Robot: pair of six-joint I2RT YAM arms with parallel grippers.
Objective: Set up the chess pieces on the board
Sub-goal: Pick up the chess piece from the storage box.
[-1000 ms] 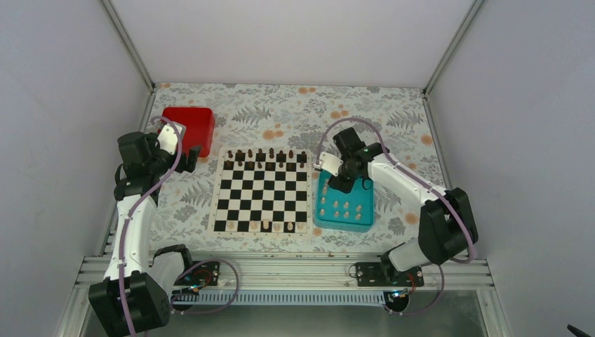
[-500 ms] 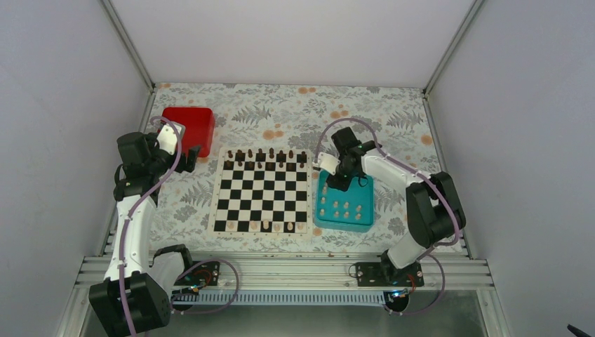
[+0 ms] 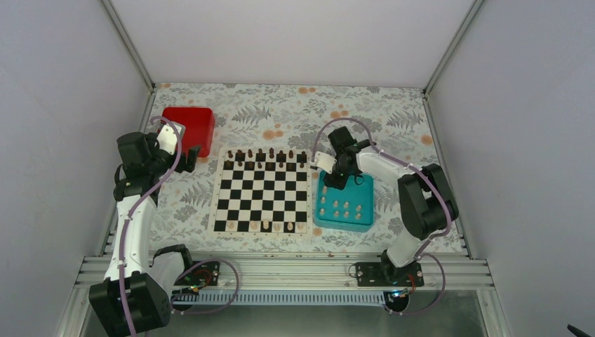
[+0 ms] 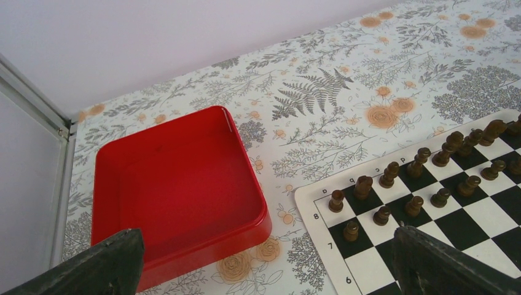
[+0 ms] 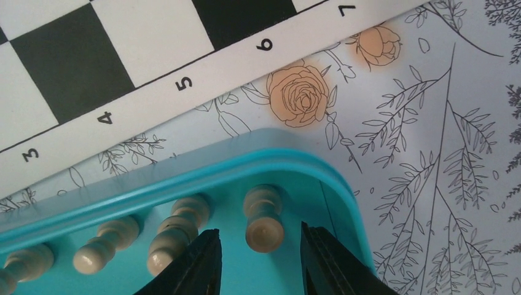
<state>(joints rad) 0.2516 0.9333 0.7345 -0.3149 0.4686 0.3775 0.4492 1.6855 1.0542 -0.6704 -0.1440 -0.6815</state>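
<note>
The chessboard (image 3: 262, 191) lies mid-table, with dark pieces (image 3: 265, 159) on its two far rows and a few light pieces (image 3: 265, 226) on its near row. A teal tray (image 3: 366, 219) right of the board holds several light pieces (image 3: 344, 206). My right gripper (image 3: 335, 177) hangs over the tray's far-left corner, open, its fingers on either side of a light rook (image 5: 264, 218) without touching it. Other light pieces (image 5: 175, 230) stand beside it in the tray (image 5: 289, 161). My left gripper (image 3: 188, 160) is open near the red tray (image 3: 191, 125), holding nothing.
The red tray (image 4: 175, 190) is empty and sits by the board's far-left corner (image 4: 307, 200), with dark pieces (image 4: 393, 184) close by. Floral tablecloth surrounds the board. Walls and metal frame posts close in the table on three sides.
The right arm has swung its gripper a little left and farther back over the teal tray's far-left corner. The left arm has not moved.
</note>
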